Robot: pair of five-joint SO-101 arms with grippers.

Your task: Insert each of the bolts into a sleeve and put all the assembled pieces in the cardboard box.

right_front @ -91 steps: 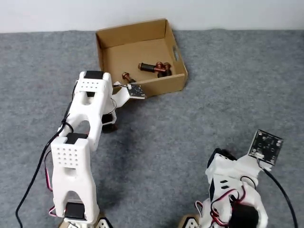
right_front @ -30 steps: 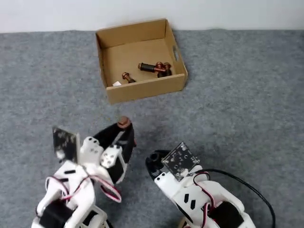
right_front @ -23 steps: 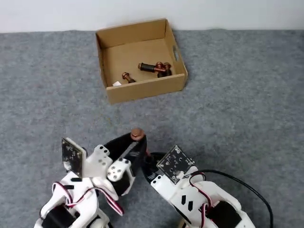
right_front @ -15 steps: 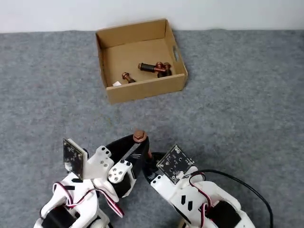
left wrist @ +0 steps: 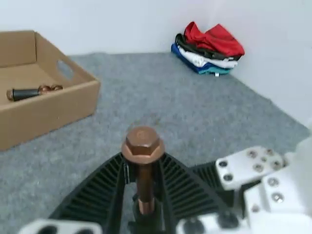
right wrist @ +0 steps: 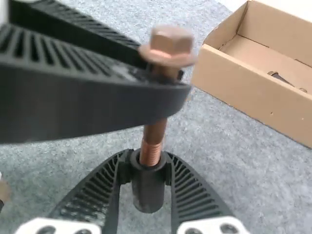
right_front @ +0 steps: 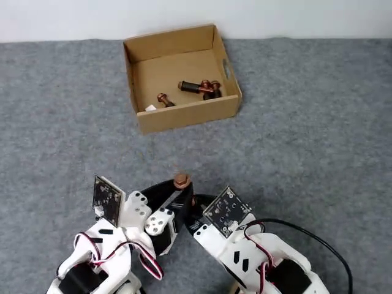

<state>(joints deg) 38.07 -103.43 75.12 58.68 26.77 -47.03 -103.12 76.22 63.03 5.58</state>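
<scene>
Nearest in, well short of the cardboard box (right_front: 187, 115) and out in front of its long front wall, the two arms meet. The right end effector (right wrist: 146, 181) is pinched in narrow around a stubby black sleeve (right wrist: 147, 192), which it holds upright. Right above that, the left end effector (left wrist: 142, 171) is clamped on a bolt (left wrist: 142, 146). It's copper-coloured, with a hex head on top, a smooth shank and threads at the lower end. The bolt stands upright with its threaded end sitting in the sleeve's mouth, and the head pokes up above the ribbed black fingers (left wrist: 185, 185).

Further out is the box itself, open-topped with a hand slot in one side wall, sitting on the grey tabletop (right_front: 306, 122). Inside, near the front wall, a bolt-in-sleeve piece (right_front: 195, 87) lies flat with a couple more copper heads bunched at its end. A second bolt (right_front: 163, 98) lies apart from those, toward the other front corner.

Way off on the box's slotted side, by the white wall, there's a pile of folded clothes (left wrist: 207, 48).
</scene>
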